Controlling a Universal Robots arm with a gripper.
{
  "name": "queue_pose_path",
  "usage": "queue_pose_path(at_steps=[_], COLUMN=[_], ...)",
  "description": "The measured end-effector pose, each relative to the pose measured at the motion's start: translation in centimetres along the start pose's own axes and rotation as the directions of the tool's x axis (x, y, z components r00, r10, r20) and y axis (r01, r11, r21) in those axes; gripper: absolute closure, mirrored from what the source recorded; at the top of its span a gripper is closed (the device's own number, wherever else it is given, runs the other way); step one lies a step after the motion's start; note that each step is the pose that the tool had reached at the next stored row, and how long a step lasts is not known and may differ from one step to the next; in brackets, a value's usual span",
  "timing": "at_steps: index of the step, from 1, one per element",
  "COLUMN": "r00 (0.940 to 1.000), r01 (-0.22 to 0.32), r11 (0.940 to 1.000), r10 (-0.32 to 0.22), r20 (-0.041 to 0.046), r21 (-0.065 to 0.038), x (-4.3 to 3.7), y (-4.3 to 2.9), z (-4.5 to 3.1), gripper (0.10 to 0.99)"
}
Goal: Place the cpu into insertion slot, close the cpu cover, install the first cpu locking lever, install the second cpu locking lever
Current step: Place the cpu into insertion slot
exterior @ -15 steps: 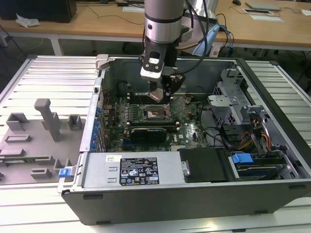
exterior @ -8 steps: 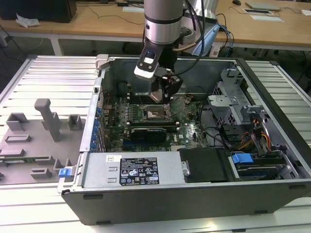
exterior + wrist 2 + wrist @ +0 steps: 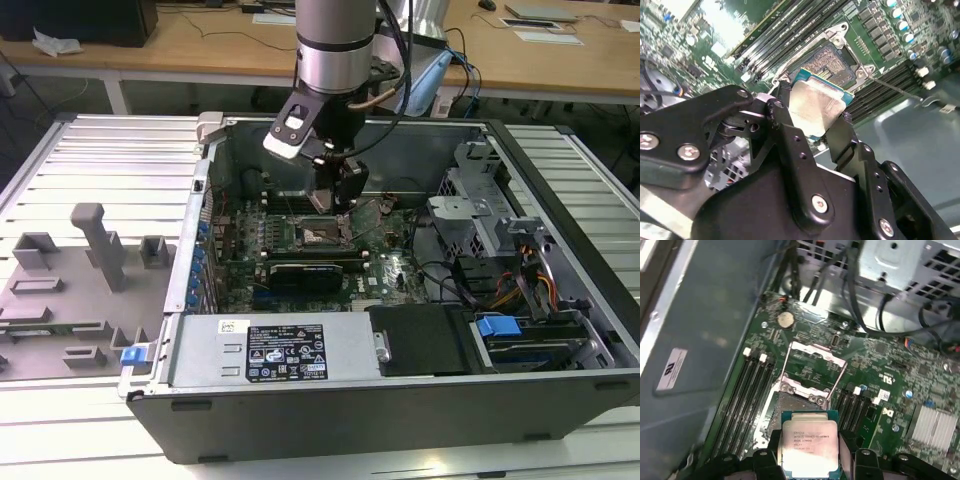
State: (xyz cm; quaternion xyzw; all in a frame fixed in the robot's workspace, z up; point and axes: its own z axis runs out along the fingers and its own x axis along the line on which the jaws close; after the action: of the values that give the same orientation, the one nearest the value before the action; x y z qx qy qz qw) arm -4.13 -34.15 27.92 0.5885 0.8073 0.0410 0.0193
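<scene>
Our claw (image 3: 812, 125) is pinching the chip (image 3: 815, 106) by two opposite edges, one finger (image 3: 782, 117) on each side, leaving the silver top bare between them. In the first wrist view the chip (image 3: 810, 442) is off the board, just short of the socket (image 3: 787, 411) and to one side of it, not yet over the pin field. In the exterior view the claw (image 3: 337, 195) hangs low inside the computer case (image 3: 560, 300), close above the socket (image 3: 322, 233).

The socket (image 3: 832, 62) lies open, its grey pins uncovered. The cover (image 3: 812, 365) stands swung back on the socket's far edge, clear of the opening, so nothing sits in the socket yet. A thin wire lever (image 3: 892, 88) runs away from one socket corner, lifted off the rim as far as we can tell. Long memory slots (image 3: 747, 390) flank the socket on both sides.

We judge the chip to be light, stiff and flat, with a smooth metal lid that could slip under a loose grip. Its underside and the socket's pins look like the fragile parts, so we would hold it only by the edges, as now, keep it level, and never press on it over the socket.
</scene>
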Motion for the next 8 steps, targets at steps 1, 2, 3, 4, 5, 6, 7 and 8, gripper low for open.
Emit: queue_pose_path(at_steps=[1, 2, 3, 4, 5, 6, 7, 8], r00=[0.9998, 0.9988, 0.9968, 0.9954, 0.9932, 0.9893, 0.9842, 0.9795], r01=[-0.018, -0.048, -0.079, -0.095, -0.116, -0.145, -0.176, -0.201], r11=[0.9998, 0.9988, 0.9969, 0.9955, 0.9933, 0.9894, 0.9843, 0.9797], r10=[0.018, 0.048, 0.079, 0.095, 0.116, 0.145, 0.176, 0.201], r20=[0.0016, 0.0043, 0.0071, 0.0085, 0.0103, 0.0129, 0.0155, 0.0176], r21=[0.0, -0.001, -0.002, -0.002, -0.003, -0.003, -0.004, -0.005], x=[0.0, 0.0, 0.0, 0.0, 0.0, 0.0, -0.01, -0.01], y=[0.0, 0.0, -0.01, -0.01, -0.01, -0.02, -0.02, -0.02], z=[0.02, 0.06, 0.1, 0.12, 0.15, 0.19, 0.23, 0.26], gripper=[0.549, 0.549, 0.549, 0.549, 0.549, 0.549, 0.549, 0.549])
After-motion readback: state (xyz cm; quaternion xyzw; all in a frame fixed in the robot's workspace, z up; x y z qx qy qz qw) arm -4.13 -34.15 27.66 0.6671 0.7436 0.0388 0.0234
